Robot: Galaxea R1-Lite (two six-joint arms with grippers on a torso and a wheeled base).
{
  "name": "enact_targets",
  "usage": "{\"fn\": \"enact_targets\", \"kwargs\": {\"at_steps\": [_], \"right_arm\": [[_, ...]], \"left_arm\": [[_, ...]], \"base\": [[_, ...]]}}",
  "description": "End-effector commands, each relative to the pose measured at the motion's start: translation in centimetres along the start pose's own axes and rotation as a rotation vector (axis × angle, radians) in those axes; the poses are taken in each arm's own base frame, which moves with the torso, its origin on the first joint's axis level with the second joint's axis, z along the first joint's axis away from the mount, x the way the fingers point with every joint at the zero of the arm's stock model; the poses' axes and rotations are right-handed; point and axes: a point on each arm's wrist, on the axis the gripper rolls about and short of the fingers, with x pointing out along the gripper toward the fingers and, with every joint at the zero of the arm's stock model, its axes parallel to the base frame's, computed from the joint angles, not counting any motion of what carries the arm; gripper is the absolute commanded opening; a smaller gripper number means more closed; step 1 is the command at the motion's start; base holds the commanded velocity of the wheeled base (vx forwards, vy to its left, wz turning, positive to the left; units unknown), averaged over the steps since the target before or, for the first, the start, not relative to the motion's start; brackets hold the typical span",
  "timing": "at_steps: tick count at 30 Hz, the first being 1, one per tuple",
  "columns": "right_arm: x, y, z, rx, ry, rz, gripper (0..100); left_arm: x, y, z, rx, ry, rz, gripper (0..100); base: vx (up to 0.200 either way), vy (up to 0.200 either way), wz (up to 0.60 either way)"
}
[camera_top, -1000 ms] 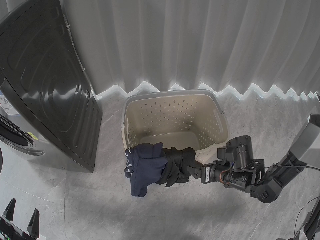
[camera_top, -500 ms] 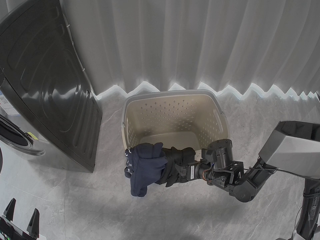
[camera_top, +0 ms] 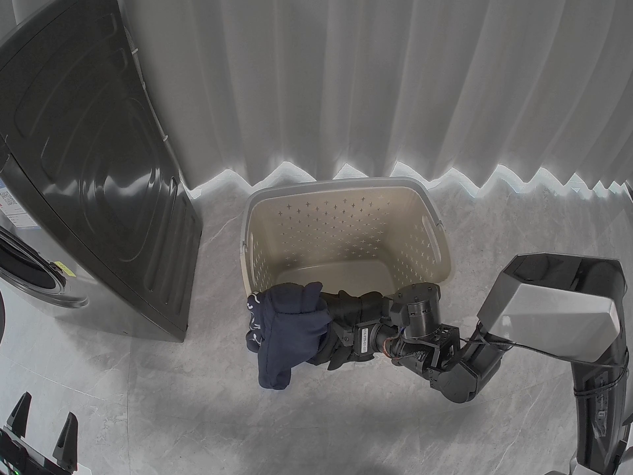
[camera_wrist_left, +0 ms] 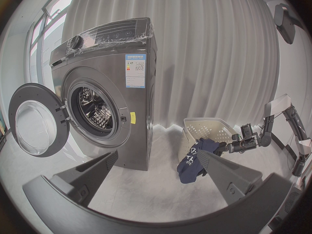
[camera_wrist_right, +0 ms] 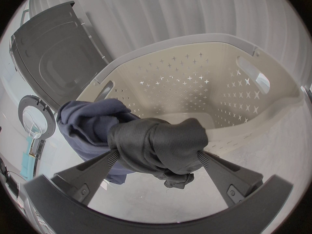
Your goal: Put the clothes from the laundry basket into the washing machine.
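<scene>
Right claw wide open, astride black garment on rim of laundry basket

right gripper moved left, fingers now straddling black garment

The head view looks steeply down on the basket; the left wrist sees it from afar, the right wrist closely.

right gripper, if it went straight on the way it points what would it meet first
The black garment inside the open right gripper, draped over the laundry basket rim; behind it probably the navy garment, depth unclear.
</scene>
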Motion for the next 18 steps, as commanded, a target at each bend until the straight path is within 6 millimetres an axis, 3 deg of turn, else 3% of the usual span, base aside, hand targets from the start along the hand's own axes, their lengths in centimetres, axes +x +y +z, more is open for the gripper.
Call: {"fn": "enact_targets", "kwargs": {"at_steps": [1,7,8,18], "right_arm": [[1.2,-0.2,-0.6,0.002,0.000,-0.006,100],[1.9,-0.1,-0.3,0.007,-0.040,0.002,100],[1.9,-0.1,-0.3,0.007,-0.041,0.004,0],[1.5,1.5,-0.2,-0.006,-0.095,0.061,0]], "left_arm": [[0.0,0.0,-0.4,0.000,-0.001,0.001,100],[0.0,0.0,-0.4,0.000,-0.001,0.001,100],[0.0,0.0,-0.4,0.000,-0.002,0.001,100],[0.0,0.0,-0.4,-0.002,-0.001,0.001,100]], "base": [[0.000,0.000,0.00],[0.000,0.000,0.00],[0.000,0.000,0.00],[0.000,0.000,0.00]]}}
